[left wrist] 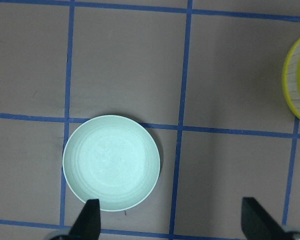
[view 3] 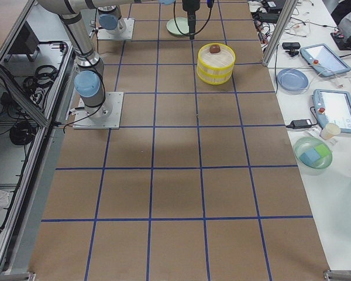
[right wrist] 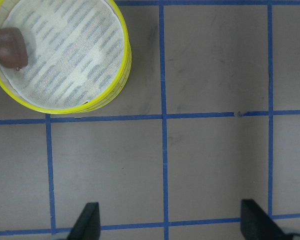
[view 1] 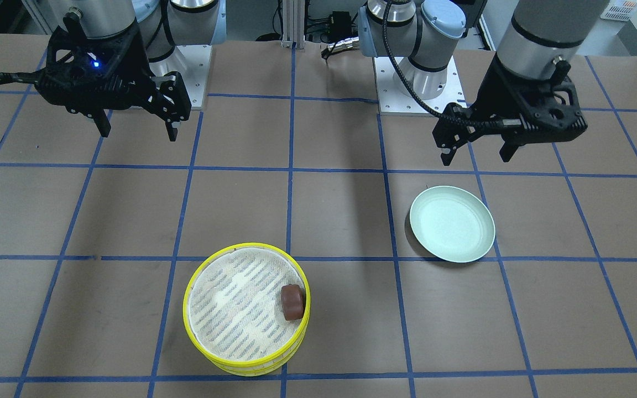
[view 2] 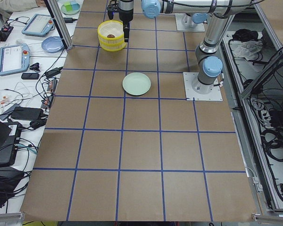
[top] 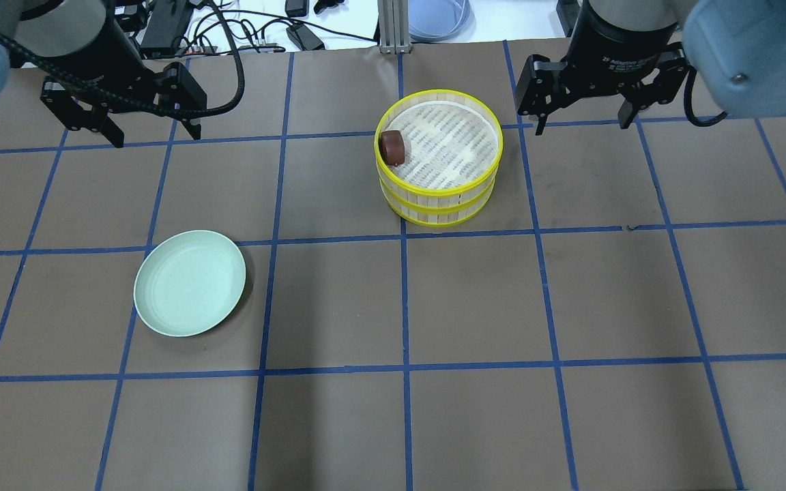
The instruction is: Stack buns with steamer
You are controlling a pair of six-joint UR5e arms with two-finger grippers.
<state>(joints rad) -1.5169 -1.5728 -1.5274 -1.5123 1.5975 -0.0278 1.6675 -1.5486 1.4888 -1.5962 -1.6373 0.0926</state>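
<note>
Overhead view, findings. The steamer (top: 438, 202) stands on the table (top: 570, 307) as two tiers stacked one on the other, both open side up. It is at about 9 o'clock from the right gripper (top: 580, 123) and well apart from it. From the left gripper (top: 156, 135) it lies at about 3 o'clock, farther off.

The brown bun (top: 391, 147) is in the upper tier, on the gauze. It is placed at that tier's 9 o'clock, hard against the yellow rim. In the front-facing view its longer dimension is seen to run roughly 12 to 6 o'clock. Whether it lies flat or leans on the wall cannot be told.

The right gripper is held above the table with its fingers spread wide. Nothing is gripped and nothing is touched. In its wrist view the steamer is seen at 10 o'clock, beyond the fingertips.

The left gripper is likewise spread wide, empty and clear of the surface. The mint-green plate (top: 161, 273) lies at about 6 o'clock from it and is not touched.
</note>
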